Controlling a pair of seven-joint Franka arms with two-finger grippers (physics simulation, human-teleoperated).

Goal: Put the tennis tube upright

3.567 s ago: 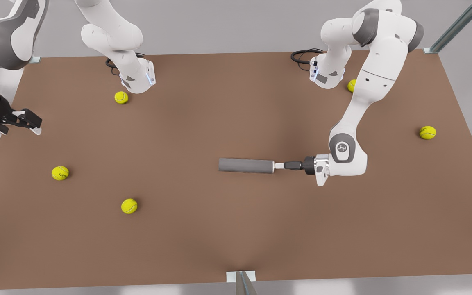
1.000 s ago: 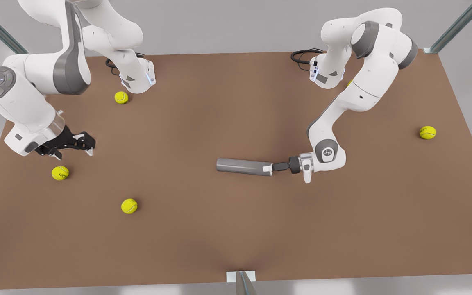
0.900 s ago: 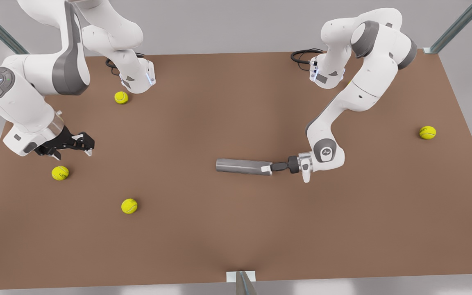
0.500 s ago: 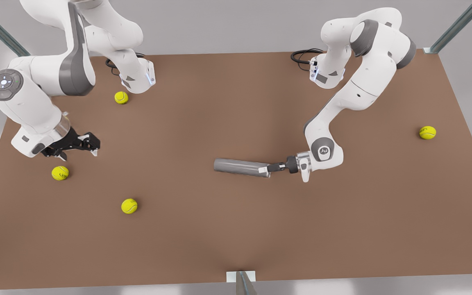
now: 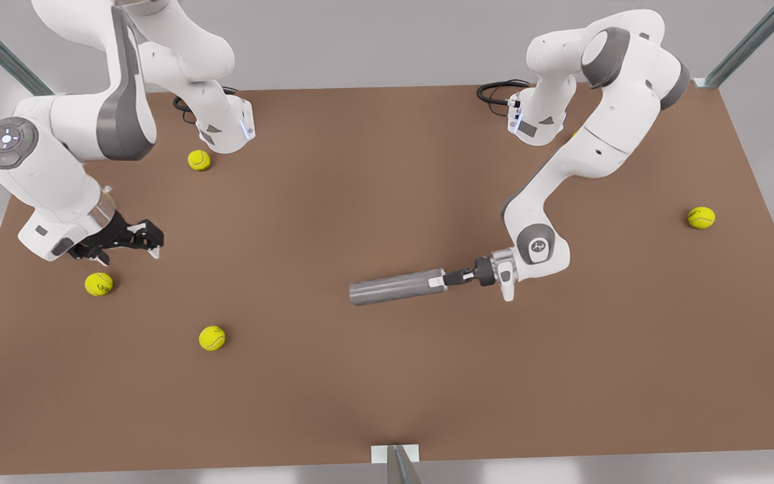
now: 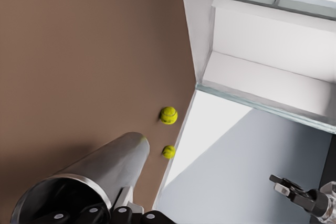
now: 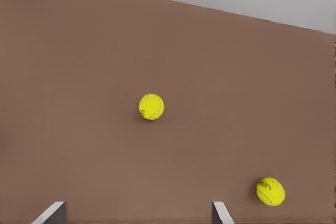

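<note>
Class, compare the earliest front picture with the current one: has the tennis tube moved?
Yes. The tennis tube, held at one end by the left claw, has swung: its free end now sits nearer the table's front edge.

Bench [image 5: 387, 376]: broad bare stretch around tennis tube [image 5: 390, 288]. Obstacles: three tennis balls [image 5: 211, 338] [image 5: 99, 284] well apart towards front view's left.

My test cell, a simulated robot workspace: a bare brown tabletop [image 5: 360, 168] with metal frame struts [image 5: 750, 42] at its corners, plain grey walls behind, and two white arm bases [image 5: 226, 128] bolted on, cables [image 5: 498, 87] trailing.
</note>
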